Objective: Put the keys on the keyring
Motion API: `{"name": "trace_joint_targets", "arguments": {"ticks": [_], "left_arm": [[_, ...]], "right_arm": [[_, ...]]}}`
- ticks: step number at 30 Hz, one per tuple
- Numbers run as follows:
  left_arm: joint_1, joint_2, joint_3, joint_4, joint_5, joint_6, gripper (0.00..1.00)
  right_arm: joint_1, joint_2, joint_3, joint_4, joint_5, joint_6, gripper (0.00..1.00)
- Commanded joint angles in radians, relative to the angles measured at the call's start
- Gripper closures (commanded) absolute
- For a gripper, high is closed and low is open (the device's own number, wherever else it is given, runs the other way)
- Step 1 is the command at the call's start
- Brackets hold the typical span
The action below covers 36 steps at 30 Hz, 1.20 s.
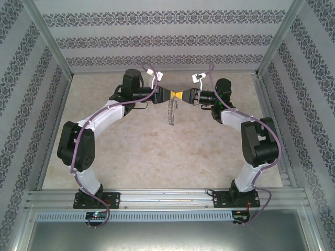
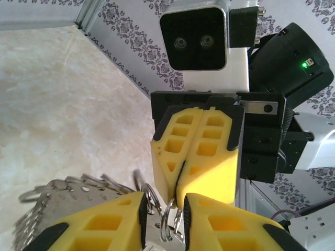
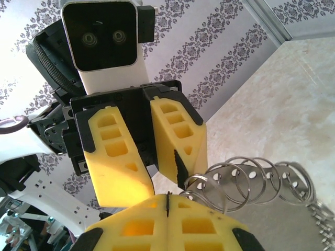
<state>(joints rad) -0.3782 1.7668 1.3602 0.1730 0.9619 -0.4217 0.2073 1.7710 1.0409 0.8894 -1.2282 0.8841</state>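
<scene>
Right gripper, pressed together, apparently pinches the large grey tab-fringed metal keyring aloft near the surface's far edge, letting the part-spread left gripper straddle its loops

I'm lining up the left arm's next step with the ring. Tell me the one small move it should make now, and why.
Probably close the left gripper gently. Its yellow fingers stand apart, with thin wire loops of the large grey metal keyring fringed with silvery tabs lying between them, seemingly not clamped yet. The shut right gripper meets it tip to tip, so a steady hold seems needed first.
</scene>
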Motion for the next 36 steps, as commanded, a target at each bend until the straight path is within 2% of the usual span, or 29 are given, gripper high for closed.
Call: {"name": "trace_joint_targets", "arguments": {"ticks": [1, 8, 12, 17, 24, 30, 36], "left_arm": [[-0.008, 0.006, 0.019, 0.067, 0.038, -0.018, 0.74], [-0.009, -0.006, -0.002, 0.056, 0.044, -0.004, 0.65], [-0.009, -0.008, -0.011, 0.056, 0.042, 0.000, 0.65], [-0.008, -0.007, -0.013, 0.059, 0.052, 0.001, 0.70], [-0.010, -0.007, -0.021, 0.069, 0.058, 0.003, 0.70], [-0.016, 0.000, -0.013, 0.072, 0.068, 0.006, 0.75], [-0.024, -0.004, -0.020, 0.066, 0.079, 0.021, 0.76]], "right_arm": [[0.009, -0.004, 0.024, 0.033, -0.001, -0.023, 1.00], [0.004, -0.004, 0.019, 0.035, 0.003, -0.024, 1.00], [0.001, -0.005, 0.016, 0.037, 0.004, -0.025, 1.00], [-0.002, -0.007, 0.013, 0.036, 0.007, -0.025, 1.00], [-0.006, -0.007, 0.012, 0.038, 0.007, -0.026, 1.00], [-0.006, -0.006, 0.009, 0.040, 0.010, -0.025, 1.00], [-0.007, -0.007, 0.010, 0.039, 0.012, -0.025, 1.00]]}}
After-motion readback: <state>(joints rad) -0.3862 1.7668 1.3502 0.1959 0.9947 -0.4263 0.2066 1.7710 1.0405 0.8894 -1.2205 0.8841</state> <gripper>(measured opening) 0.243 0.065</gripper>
